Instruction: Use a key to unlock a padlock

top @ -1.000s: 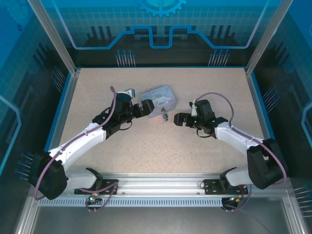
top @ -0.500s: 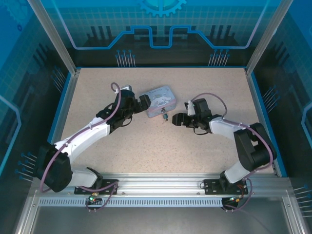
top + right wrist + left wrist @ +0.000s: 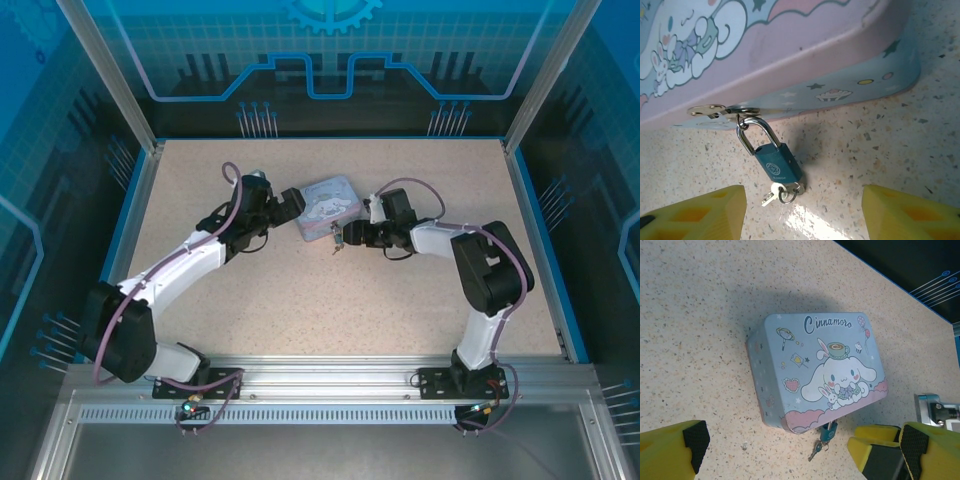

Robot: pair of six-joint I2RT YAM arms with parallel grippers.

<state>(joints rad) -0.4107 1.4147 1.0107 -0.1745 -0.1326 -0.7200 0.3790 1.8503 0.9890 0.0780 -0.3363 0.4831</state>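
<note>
Both jaws spread, gripping nothing. Right jaws flank key, lying on table at lower end of padlock. Padlock hooked through hasp of blue tin beyond. Left jaws gape just short of tin.

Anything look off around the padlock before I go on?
Nothing stands out. The tin lies flat with no visible damage, the padlock sits shut through its hasp, and the key lies at the padlock's lower end.

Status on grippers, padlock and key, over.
Left gripper open beside Cinnamoroll tin. Right gripper open, fingers flanking padlock, no contact. Padlock shut through hasp, key under it. Nothing obstructing.
</note>
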